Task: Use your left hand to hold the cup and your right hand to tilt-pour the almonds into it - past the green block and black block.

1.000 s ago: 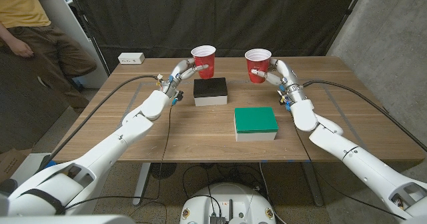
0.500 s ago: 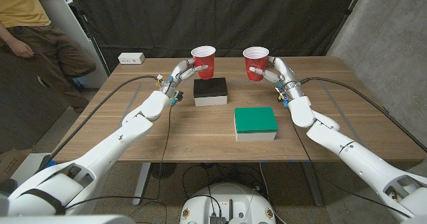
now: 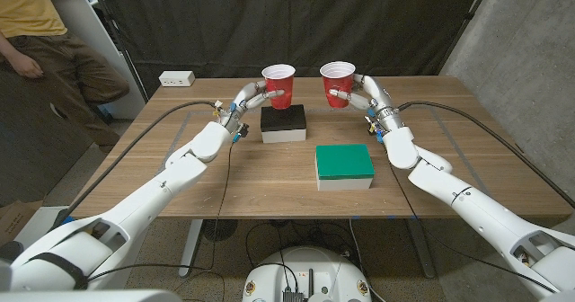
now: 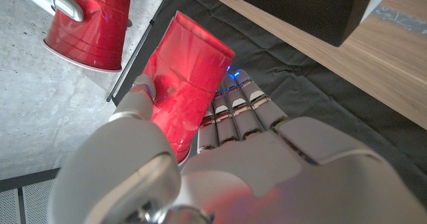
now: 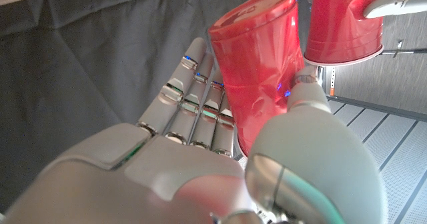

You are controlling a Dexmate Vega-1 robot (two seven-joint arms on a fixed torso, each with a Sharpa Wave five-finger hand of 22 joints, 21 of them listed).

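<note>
Left robot hand (image 3: pixel 254 96): holds left red cup (image 3: pixel 278 85) upright, off the worktop (image 3: pixel 180 172).
Right robot hand (image 3: pixel 361 95): grips right red cup (image 3: pixel 337 84), near the left one.
Black block (image 3: pixel 283 122): just below left cup.
Green block (image 3: pixel 344 165): nearer the robot than the right hand.
White box (image 3: pixel 177 78): far worktop corner, beyond left hand.

Two red cups are in view: one cup (image 3: pixel 278 85) gripped by the left hand (image 3: pixel 251 95), the other cup (image 3: pixel 337 84) gripped by the right hand (image 3: pixel 364 96). Two blocks sit on one desk (image 3: pixel 269 181): a black block (image 3: pixel 283 123) just below the left hand's cup, and a green block (image 3: pixel 344 165) nearer the right hand. One white power strip (image 3: pixel 177 78) lies beyond the left hand. One person (image 3: pixel 40 32) stands beside the desk.
</note>
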